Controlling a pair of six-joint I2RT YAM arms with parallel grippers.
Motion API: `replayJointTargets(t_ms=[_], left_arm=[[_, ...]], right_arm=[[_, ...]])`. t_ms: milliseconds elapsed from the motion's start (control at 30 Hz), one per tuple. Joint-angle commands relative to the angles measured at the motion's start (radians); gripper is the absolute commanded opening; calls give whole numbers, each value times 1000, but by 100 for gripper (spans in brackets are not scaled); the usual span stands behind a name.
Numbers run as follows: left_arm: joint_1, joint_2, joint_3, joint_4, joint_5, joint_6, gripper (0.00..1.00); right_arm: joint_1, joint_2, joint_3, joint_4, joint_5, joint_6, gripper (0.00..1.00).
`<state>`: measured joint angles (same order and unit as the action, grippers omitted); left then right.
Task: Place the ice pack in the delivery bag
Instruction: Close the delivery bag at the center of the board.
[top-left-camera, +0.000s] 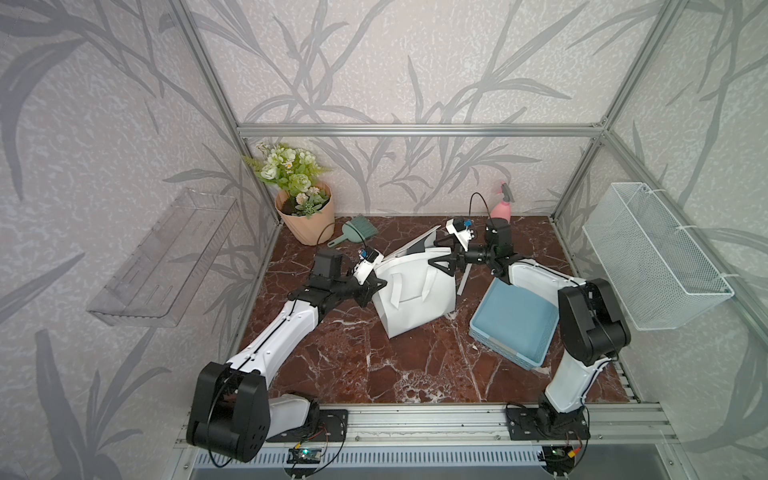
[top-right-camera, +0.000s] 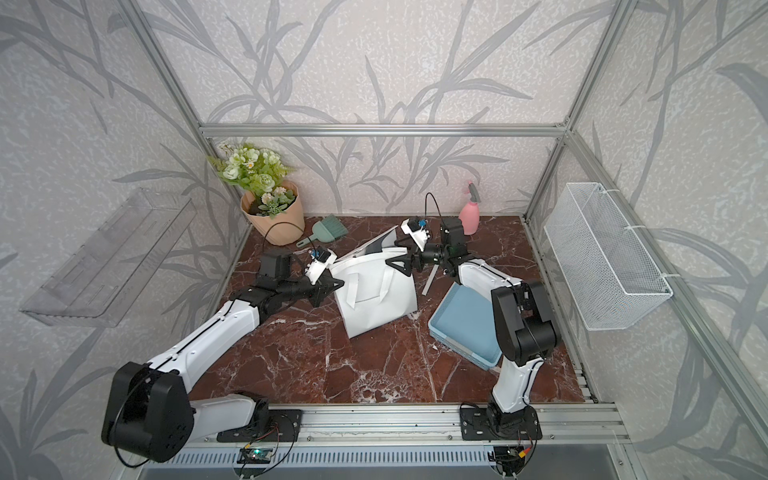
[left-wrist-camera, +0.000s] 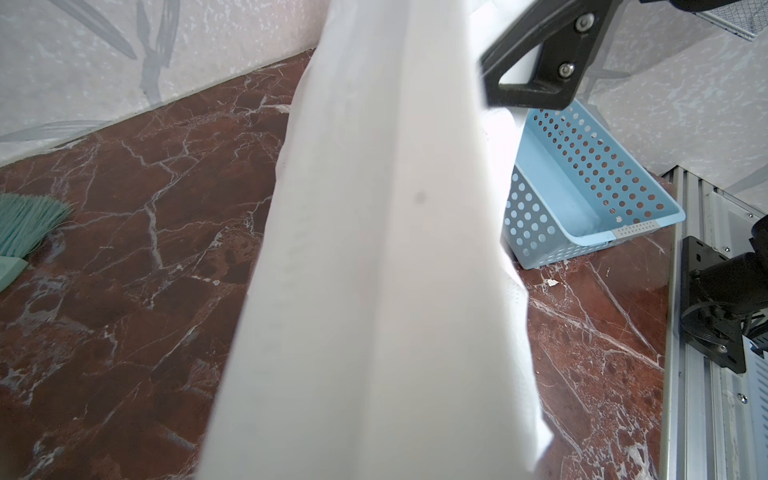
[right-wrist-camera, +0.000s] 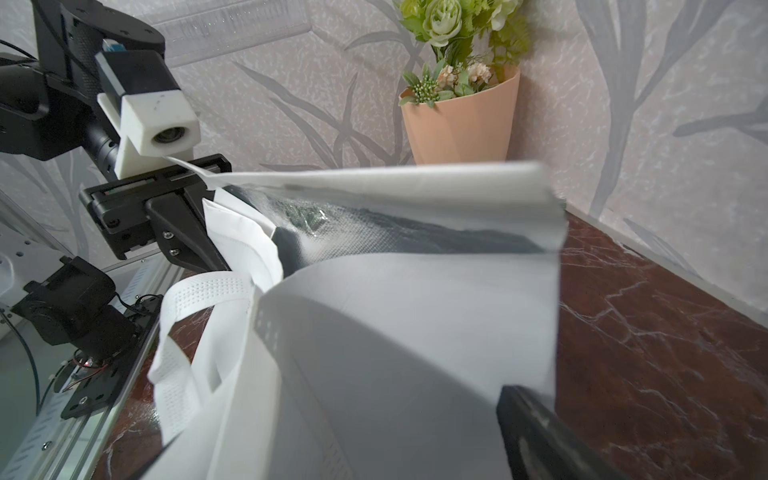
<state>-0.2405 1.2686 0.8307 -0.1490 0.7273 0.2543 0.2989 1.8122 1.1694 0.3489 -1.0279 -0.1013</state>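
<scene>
Pinching the rim of the boxy white fabric delivery bag, the left end effector is clenched on the cloth. The right end effector is spread wide at the opposite rim, grasping nothing. The bag stands mid-way on the red marble desk, beside a shallow blue perforated plastic tray. Its silver foil lining shows only partly, so whether the ice pack lies inside cannot be told.

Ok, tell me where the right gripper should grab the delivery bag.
Probably the top rim of the delivery bag, at the corner beside the right gripper, coming from that side, open jaws straddling the fabric edge. The left gripper clamps the opposite corner, so pulling apart spreads the mouth.
</scene>
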Motion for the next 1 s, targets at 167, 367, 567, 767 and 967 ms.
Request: replayJointTargets(t_ms=[167,367,567,767,967], left_arm=[[4,-1,19,-26,2,18,0],[4,-4,18,-29,-2,22,0],[4,0,19,-32,1,23,0],[4,16,28,-37,8,22,0],[4,15,29,-36,1,23,0]], right_arm=[[-8,-33,-20,117,165,-34,97],[-24,-16,40,71,90,-35,97],[-21,6,60,96,35,21,97],[-11,40,106,15,-51,25,97],[-2,45,74,31,-67,34,95]])
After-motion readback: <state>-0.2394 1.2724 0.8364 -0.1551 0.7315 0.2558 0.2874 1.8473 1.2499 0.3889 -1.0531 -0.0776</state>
